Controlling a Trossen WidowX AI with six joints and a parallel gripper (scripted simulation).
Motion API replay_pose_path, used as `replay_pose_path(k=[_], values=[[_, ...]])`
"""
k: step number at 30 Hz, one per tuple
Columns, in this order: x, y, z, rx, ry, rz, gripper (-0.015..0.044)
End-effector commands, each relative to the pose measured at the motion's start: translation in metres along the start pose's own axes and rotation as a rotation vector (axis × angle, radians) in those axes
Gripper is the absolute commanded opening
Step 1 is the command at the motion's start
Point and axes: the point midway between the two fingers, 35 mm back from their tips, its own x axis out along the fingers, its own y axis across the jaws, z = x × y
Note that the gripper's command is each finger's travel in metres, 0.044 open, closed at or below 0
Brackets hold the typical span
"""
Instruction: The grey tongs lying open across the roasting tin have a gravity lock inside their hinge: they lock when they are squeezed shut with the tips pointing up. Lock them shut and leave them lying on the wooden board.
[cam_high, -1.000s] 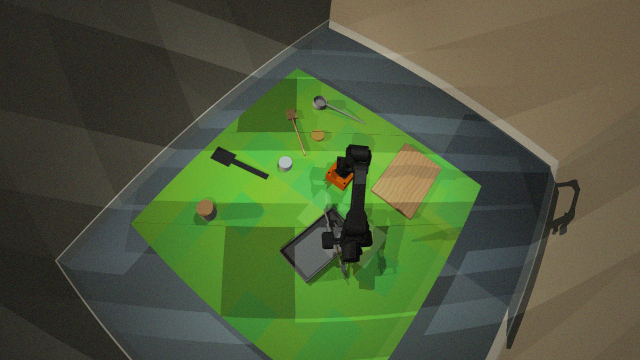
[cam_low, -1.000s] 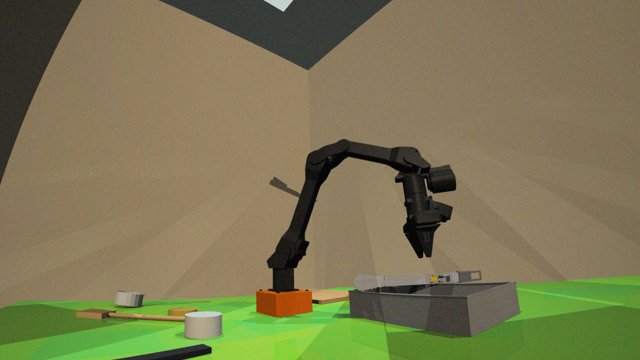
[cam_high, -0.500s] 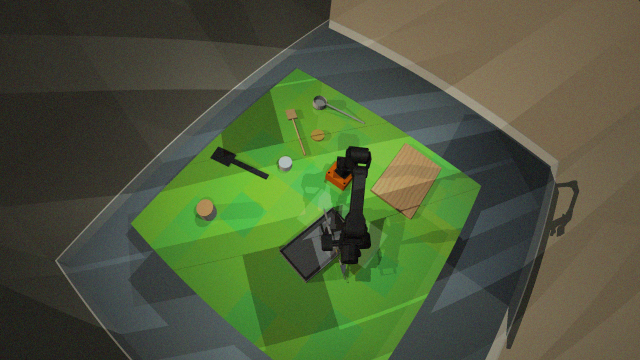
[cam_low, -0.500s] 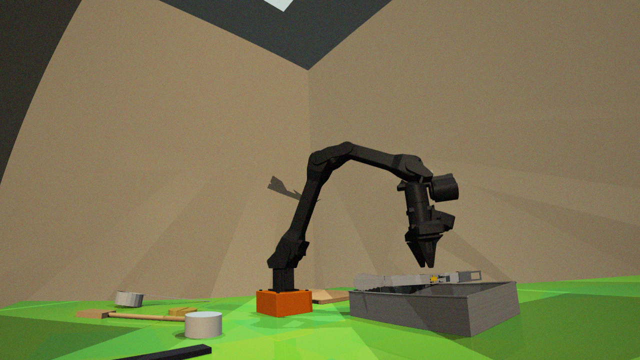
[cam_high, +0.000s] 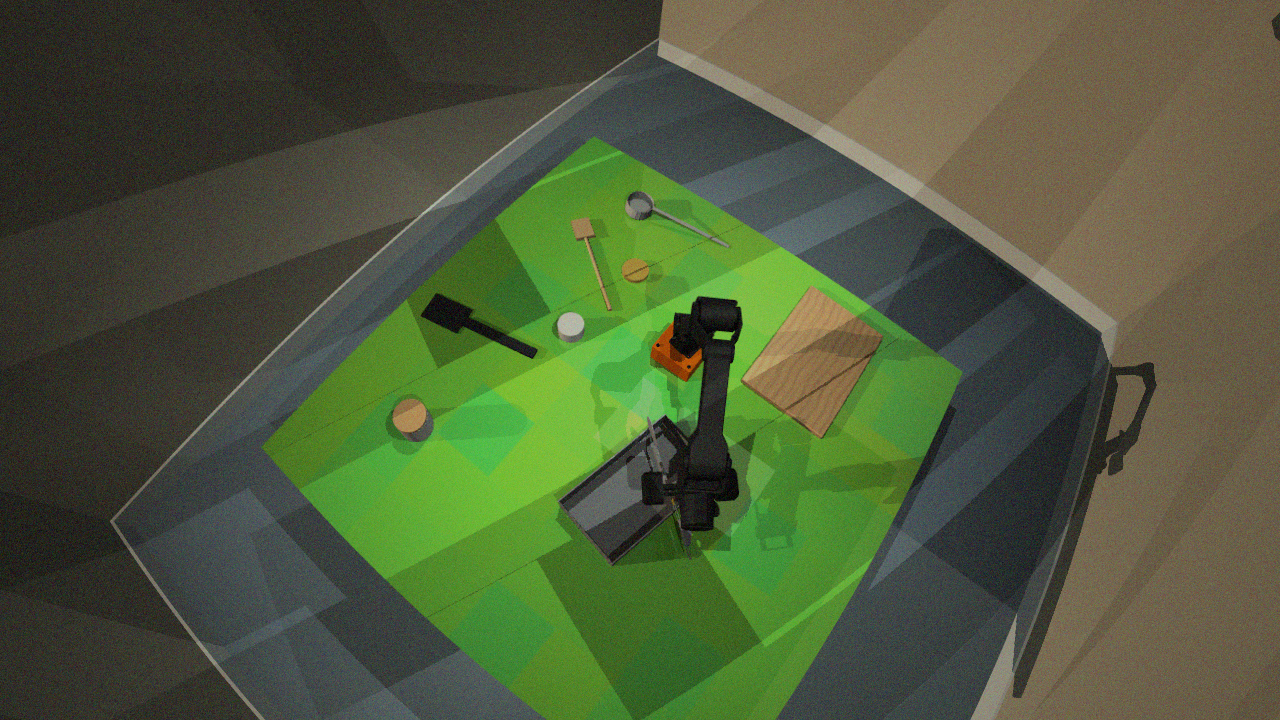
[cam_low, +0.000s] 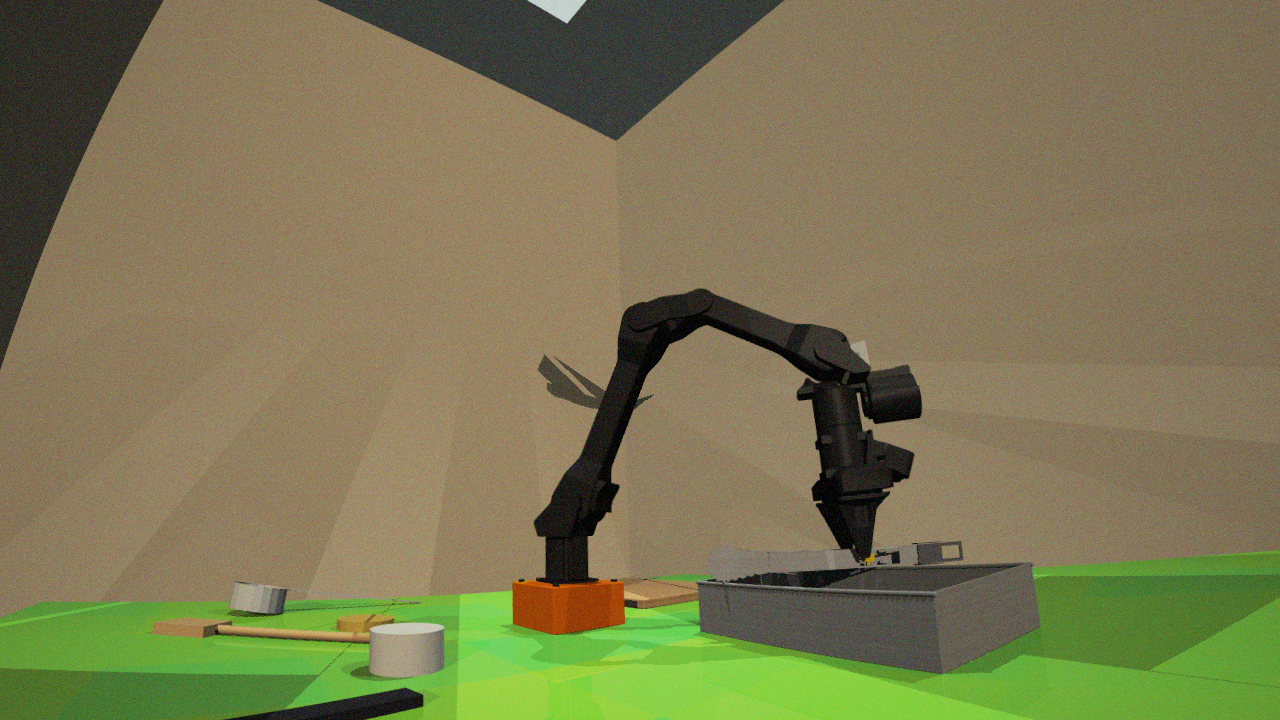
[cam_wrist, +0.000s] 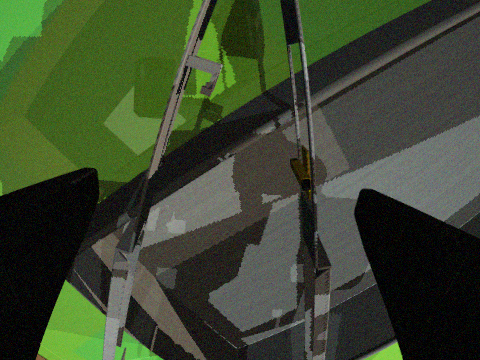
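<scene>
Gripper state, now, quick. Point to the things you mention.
Gripper (cam_high: 669, 497) (cam_low: 861, 558) (cam_wrist: 227, 192): open, nothing between its fingers, around the unheld grey tongs (cam_high: 656, 447) (cam_low: 832, 559) (cam_wrist: 320, 295).

Arm arched, pincer (cam_high: 687, 492) (cam_low: 861, 560) (cam_wrist: 226, 192) downward, fingers wide

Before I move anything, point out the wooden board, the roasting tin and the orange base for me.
Wooden board (cam_high: 810, 362) (cam_low: 660, 593): top view, its grained face; exterior view, its visible edge area.
Roasting tin (cam_low: 827, 626): exterior view, long outer wall.
Orange base (cam_low: 563, 608): exterior view, front side.
</scene>
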Motion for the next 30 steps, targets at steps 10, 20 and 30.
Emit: replay_pose_path(k=[10,20,30], values=[[0.027,0.000,-0.004,0.004,0.013,-0.002,0.0440],[0.043,0.000,-0.006,0.004,0.014,-0.002,0.0440],[0.040,0.000,-0.005,0.000,0.006,0.001,0.0361]])
